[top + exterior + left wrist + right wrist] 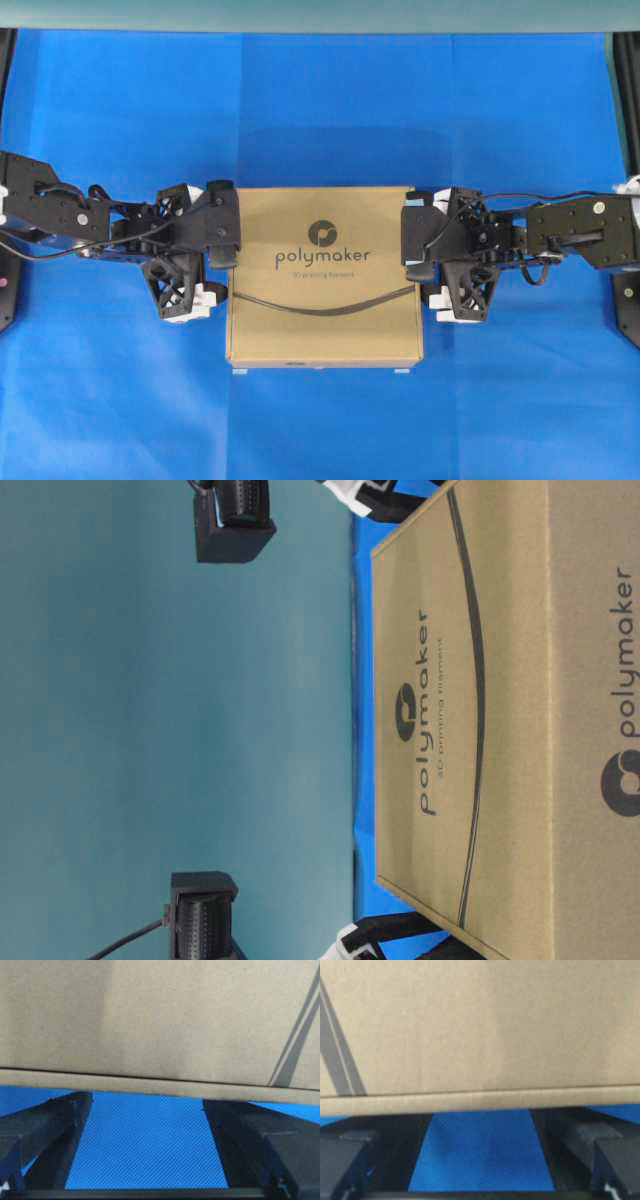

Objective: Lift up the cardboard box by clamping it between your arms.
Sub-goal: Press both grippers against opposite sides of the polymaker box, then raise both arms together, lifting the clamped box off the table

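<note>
Box [322, 275] overhead shows polymaker lettering; wrist views show each tool [147, 1105] [480, 1112] spread wide.

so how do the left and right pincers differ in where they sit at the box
The left black lattice pincer meets the flat tan cardboard box's left edge; the right black lattice pincer meets its right edge. The left pad overlaps the box edge slightly less than the right. Both pincers are open, level with the polymaker wording.

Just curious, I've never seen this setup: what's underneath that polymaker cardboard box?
A blue cloth spreads out around the cardboard box and shows beneath its edges in both wrist views. Two small pale bits peek out at its near edge. Whatever lies under its middle is covered.
</note>
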`<state>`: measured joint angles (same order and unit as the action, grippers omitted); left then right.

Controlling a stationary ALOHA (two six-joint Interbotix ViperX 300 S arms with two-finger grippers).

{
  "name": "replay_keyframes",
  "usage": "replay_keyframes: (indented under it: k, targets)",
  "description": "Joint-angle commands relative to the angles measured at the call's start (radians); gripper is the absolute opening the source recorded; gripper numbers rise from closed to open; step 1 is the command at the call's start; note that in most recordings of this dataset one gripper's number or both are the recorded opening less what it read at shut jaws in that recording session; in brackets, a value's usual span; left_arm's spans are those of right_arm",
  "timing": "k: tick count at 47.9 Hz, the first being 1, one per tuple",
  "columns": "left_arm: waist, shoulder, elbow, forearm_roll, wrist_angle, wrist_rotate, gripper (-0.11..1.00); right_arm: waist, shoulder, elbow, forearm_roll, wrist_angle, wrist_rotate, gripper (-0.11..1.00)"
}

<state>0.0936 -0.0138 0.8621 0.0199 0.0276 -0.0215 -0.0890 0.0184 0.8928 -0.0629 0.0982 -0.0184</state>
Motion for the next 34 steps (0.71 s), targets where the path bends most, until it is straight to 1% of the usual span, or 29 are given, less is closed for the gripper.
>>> replay_keyframes:
  k: [1,13,26,34]
  targets:
    - [0.0,-0.006,-0.048,-0.002,-0.011,-0.003,0.87,0.005,0.008,-0.026,0.002,-0.006,0.012,0.99]
    - [0.003,-0.02,-0.094,-0.002,0.041,0.0,0.87,0.005,-0.011,-0.057,0.009,0.021,0.017,0.99]
    - [0.006,-0.083,-0.129,0.0,0.107,0.002,0.87,0.003,-0.064,-0.097,0.009,0.127,0.017,0.99]
    - [0.011,-0.141,-0.153,0.0,0.176,0.003,0.87,0.003,-0.121,-0.126,0.014,0.193,0.017,0.99]
